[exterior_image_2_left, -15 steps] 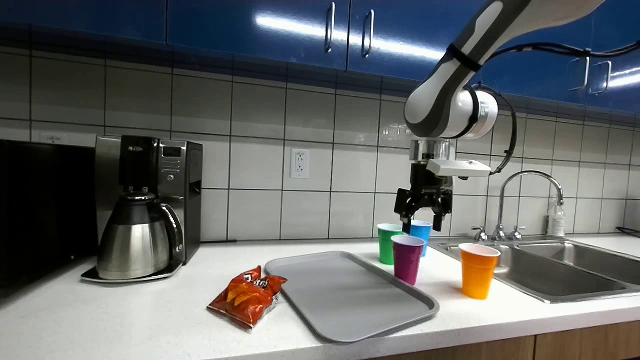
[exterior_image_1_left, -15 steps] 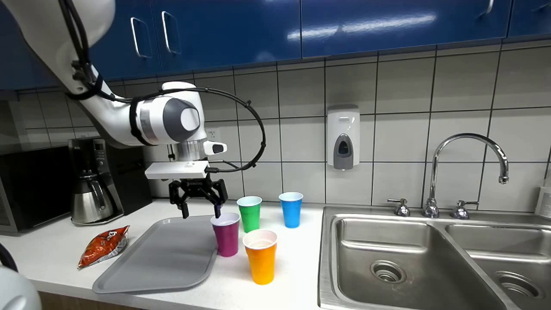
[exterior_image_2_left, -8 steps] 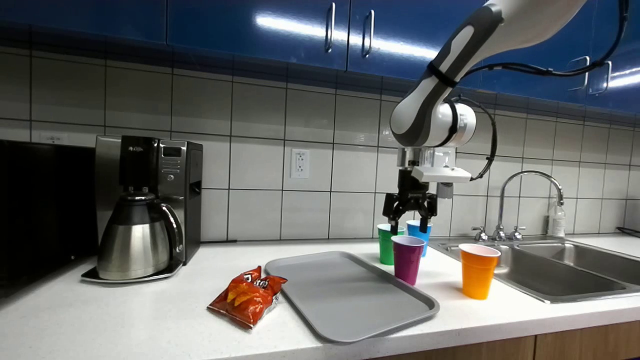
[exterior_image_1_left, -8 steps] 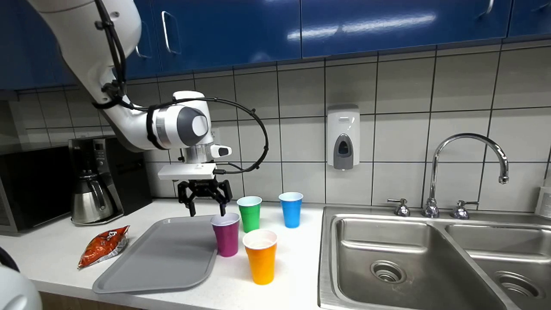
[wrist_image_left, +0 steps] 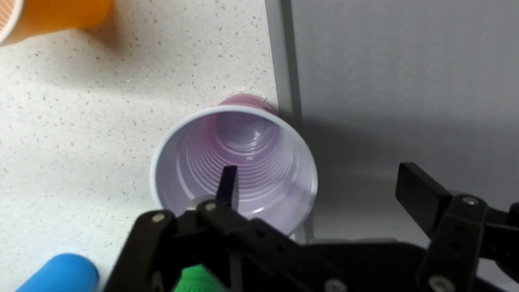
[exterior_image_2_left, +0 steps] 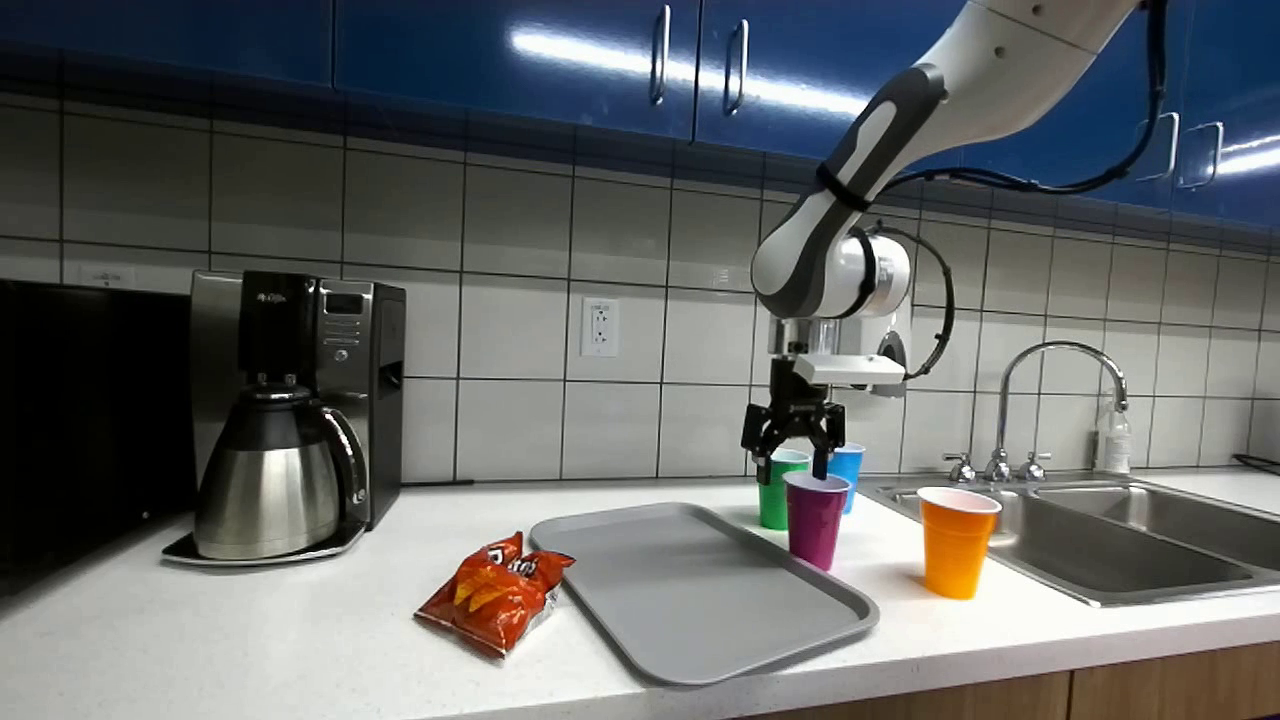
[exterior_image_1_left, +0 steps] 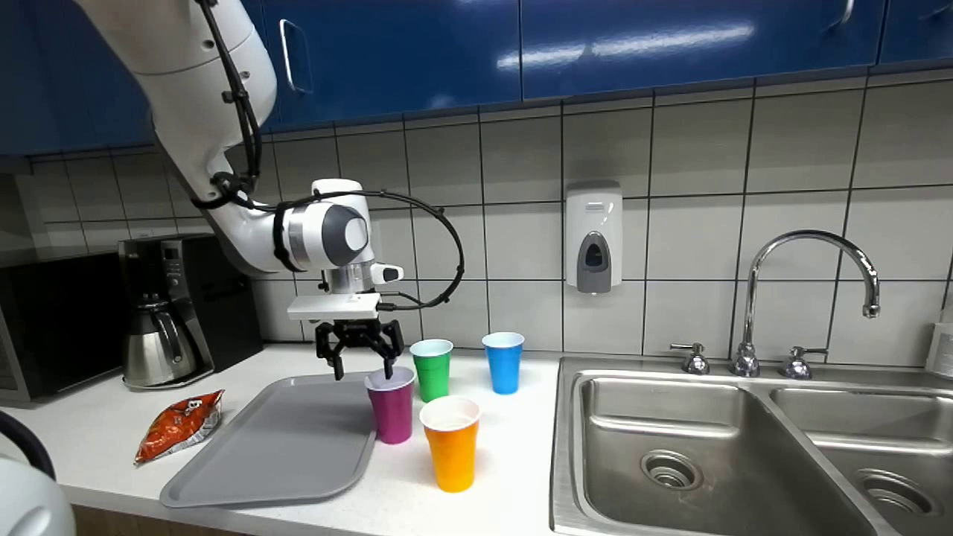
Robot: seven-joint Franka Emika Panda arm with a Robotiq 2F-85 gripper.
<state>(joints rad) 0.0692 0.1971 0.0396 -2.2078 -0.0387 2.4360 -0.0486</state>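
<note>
My gripper (exterior_image_1_left: pixel 363 371) is open and empty, pointing down, just above the purple cup (exterior_image_1_left: pixel 392 413). In the wrist view one of the fingers (wrist_image_left: pixel 228 186) shows over the cup's mouth. The other stands over the grey tray (wrist_image_left: pixel 385 81), so the tray-side rim of the cup (wrist_image_left: pixel 243 150) lies between them. I cannot tell whether the near fingertip is below the rim. The cup stands upright against the tray's edge. In an exterior view, the green cup (exterior_image_2_left: pixel 773 505) stands behind the purple one, the blue cup (exterior_image_2_left: pixel 846 472) farther back, and the orange cup (exterior_image_2_left: pixel 957 548) toward the sink.
A red chip bag (exterior_image_2_left: pixel 495 600) lies beside the tray (exterior_image_2_left: pixel 690 590). A coffee maker (exterior_image_2_left: pixel 340 400) with a steel pot (exterior_image_2_left: pixel 268 490) stands at the back. A double sink (exterior_image_1_left: pixel 670 432) with a faucet (exterior_image_1_left: pixel 752 298) lies past the cups. Blue cabinets (exterior_image_1_left: pixel 402 52) hang above.
The arm has moved down steadily. In an exterior view my gripper shifted right, in another left, bringing one finger to the purple cup's mouth. It stayed open; cups, tray and bag have not moved.
</note>
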